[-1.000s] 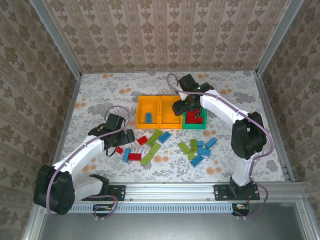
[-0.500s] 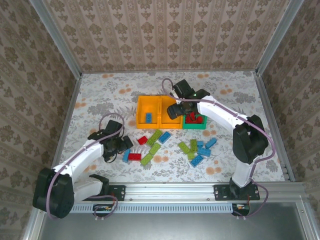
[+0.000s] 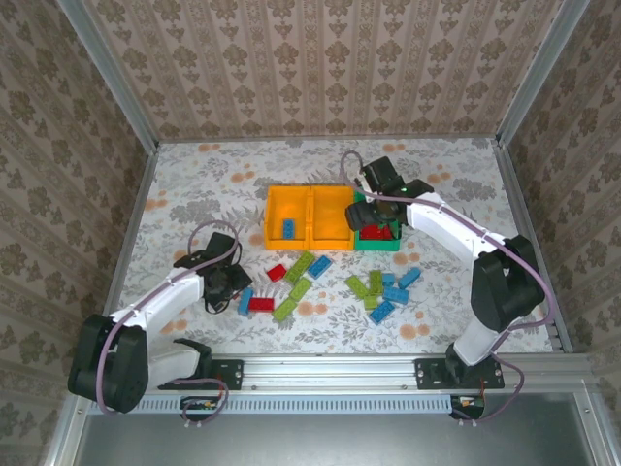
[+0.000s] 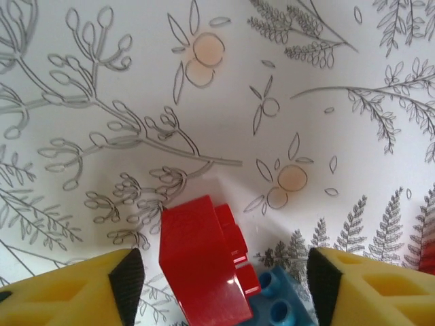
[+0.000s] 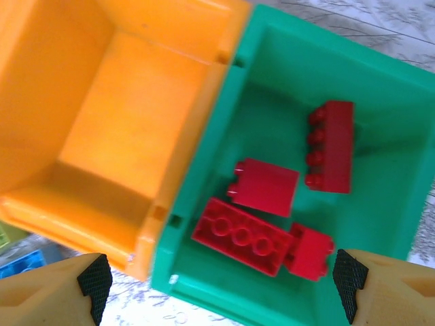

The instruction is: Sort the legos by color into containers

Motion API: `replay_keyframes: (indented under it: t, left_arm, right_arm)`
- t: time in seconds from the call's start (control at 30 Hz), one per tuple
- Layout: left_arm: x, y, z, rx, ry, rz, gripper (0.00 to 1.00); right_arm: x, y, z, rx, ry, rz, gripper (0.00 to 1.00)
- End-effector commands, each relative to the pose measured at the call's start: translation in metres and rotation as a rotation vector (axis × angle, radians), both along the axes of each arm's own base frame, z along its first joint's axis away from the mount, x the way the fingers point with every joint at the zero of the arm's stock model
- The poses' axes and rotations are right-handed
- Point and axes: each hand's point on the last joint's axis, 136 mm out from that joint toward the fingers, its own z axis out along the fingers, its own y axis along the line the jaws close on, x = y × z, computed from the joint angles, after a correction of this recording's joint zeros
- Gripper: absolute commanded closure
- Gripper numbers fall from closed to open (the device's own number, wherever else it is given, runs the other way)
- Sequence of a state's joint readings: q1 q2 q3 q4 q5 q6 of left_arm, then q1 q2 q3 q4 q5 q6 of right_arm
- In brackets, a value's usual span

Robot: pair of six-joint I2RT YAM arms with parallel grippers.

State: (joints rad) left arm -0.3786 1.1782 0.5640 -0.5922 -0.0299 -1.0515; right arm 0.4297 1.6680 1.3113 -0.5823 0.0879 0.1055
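A red lego (image 4: 197, 261) lies on its side on the table between the fingers of my left gripper (image 4: 222, 285), with a gap on each side; a blue lego (image 4: 280, 305) touches it. In the top view the left gripper (image 3: 229, 287) is low at the left end of the loose legos and open. My right gripper (image 5: 222, 285) hangs open and empty above the green container (image 5: 285, 75), which holds several red legos (image 5: 241, 234). The middle orange container (image 5: 129, 115) has nothing in it. The left orange container (image 3: 275, 209) holds one blue lego (image 3: 289, 229).
Loose legos lie in front of the containers: red (image 3: 277, 272), lime green (image 3: 299, 267), blue (image 3: 320, 264), red (image 3: 260, 304), and a green and blue cluster (image 3: 381, 291) to the right. Metal frame rails (image 3: 320, 369) and papered walls bound the table.
My left gripper has come down and toward the near edge over the red lego, and its jaws have narrowed. My right gripper swung left, then back right over the green container.
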Motion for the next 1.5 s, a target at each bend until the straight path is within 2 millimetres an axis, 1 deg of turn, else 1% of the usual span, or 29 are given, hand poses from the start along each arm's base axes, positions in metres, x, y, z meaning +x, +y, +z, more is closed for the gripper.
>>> replay_keyframes:
  t: [0.0, 0.1, 0.27, 0.33, 0.4, 0.47, 0.57, 0.6, 0.67, 0.73, 0.83, 0.9, 0.93, 0.97, 1.0, 1.1, 1.2, 1.27, 1.33, 1.37, 1.4, 1.43, 1.47]
  left_arm:
    - [0.003, 0.006, -0.004, 0.018, 0.002, 0.037, 0.44]
    - [0.006, 0.006, -0.006, 0.027, 0.020, 0.030, 0.53]
    - [0.010, 0.004, -0.010, 0.029, 0.033, 0.022, 0.65]
    - [0.014, 0.004, -0.007, 0.036, 0.026, 0.018, 0.70]
    - [0.018, 0.007, 0.001, 0.056, 0.008, 0.014, 0.76]
    - [0.025, 0.009, 0.012, 0.074, -0.022, 0.011, 0.79]
    - [0.041, 0.007, 0.037, 0.081, -0.103, 0.000, 0.84]
    - [0.048, 0.006, 0.048, 0.085, -0.138, -0.007, 0.86]
    - [0.065, 0.000, 0.070, 0.094, -0.216, -0.042, 0.87]
    - [0.087, -0.016, 0.096, 0.091, -0.305, -0.101, 0.88]
    - [0.130, -0.057, 0.135, 0.055, -0.439, -0.241, 0.87]
    - [0.155, -0.112, 0.157, 0.016, -0.503, -0.406, 0.86]
    - [0.167, -0.136, 0.163, -0.002, -0.521, -0.482, 0.86]
    - [0.176, -0.164, 0.172, -0.034, -0.539, -0.571, 0.85]
    - [0.184, -0.193, 0.175, -0.069, -0.546, -0.658, 0.85]
    - [0.198, -0.265, 0.178, -0.151, -0.571, -0.855, 0.87]
    - [0.202, -0.323, 0.185, -0.225, -0.622, -0.997, 0.88]
    - [0.200, -0.353, 0.190, -0.264, -0.656, -1.072, 0.87]
    - [0.199, -0.375, 0.184, -0.297, -0.649, -1.121, 0.87]
    - [0.198, -0.384, 0.182, -0.319, -0.641, -1.138, 0.87]
    - [0.198, -0.391, 0.175, -0.337, -0.623, -1.145, 0.87]
    - [0.197, -0.395, 0.169, -0.348, -0.609, -1.146, 0.87]
    - [0.197, -0.397, 0.161, -0.354, -0.588, -1.137, 0.86]
  right_arm:
    - [0.002, -0.017, 0.009, -0.006, -0.035, -0.039, 0.12]
    - [0.004, -0.028, 0.008, -0.020, -0.036, -0.055, 0.12]
    - [0.007, -0.042, 0.004, -0.026, -0.029, -0.084, 0.12]
    - [0.008, -0.046, 0.004, -0.027, -0.031, -0.094, 0.12]
    - [0.008, -0.051, 0.003, -0.034, -0.038, -0.105, 0.12]
    - [0.008, -0.058, 0.001, -0.040, -0.039, -0.121, 0.11]
    - [0.006, -0.073, -0.001, -0.028, -0.030, -0.178, 0.11]
    - [0.011, -0.077, 0.004, -0.003, -0.060, -0.200, 0.11]
    - [0.013, -0.085, 0.009, 0.037, -0.081, -0.238, 0.11]
    - [0.016, -0.094, 0.014, 0.078, -0.106, -0.274, 0.11]
    - [0.019, -0.107, 0.016, 0.138, -0.122, -0.332, 0.11]
    - [0.019, -0.115, 0.013, 0.192, -0.106, -0.373, 0.11]
    - [0.019, -0.118, 0.011, 0.222, -0.096, -0.388, 0.11]
    - [0.018, -0.120, 0.008, 0.262, -0.081, -0.405, 0.12]
    - [0.016, -0.121, 0.006, 0.299, -0.067, -0.414, 0.12]
    - [0.007, -0.122, -0.001, 0.351, -0.039, -0.422, 0.14]
    - [-0.006, -0.123, -0.005, 0.342, -0.017, -0.429, 0.16]
    - [-0.015, -0.125, -0.007, 0.334, -0.008, -0.439, 0.16]
    - [-0.023, -0.127, -0.007, 0.326, -0.008, -0.449, 0.16]
    - [-0.027, -0.129, -0.009, 0.319, -0.001, -0.455, 0.16]
    - [-0.030, -0.130, -0.008, 0.315, -0.004, -0.459, 0.16]
    - [-0.033, -0.131, -0.003, 0.314, -0.016, -0.460, 0.16]
    - [-0.036, -0.131, -0.002, 0.311, -0.015, -0.460, 0.16]
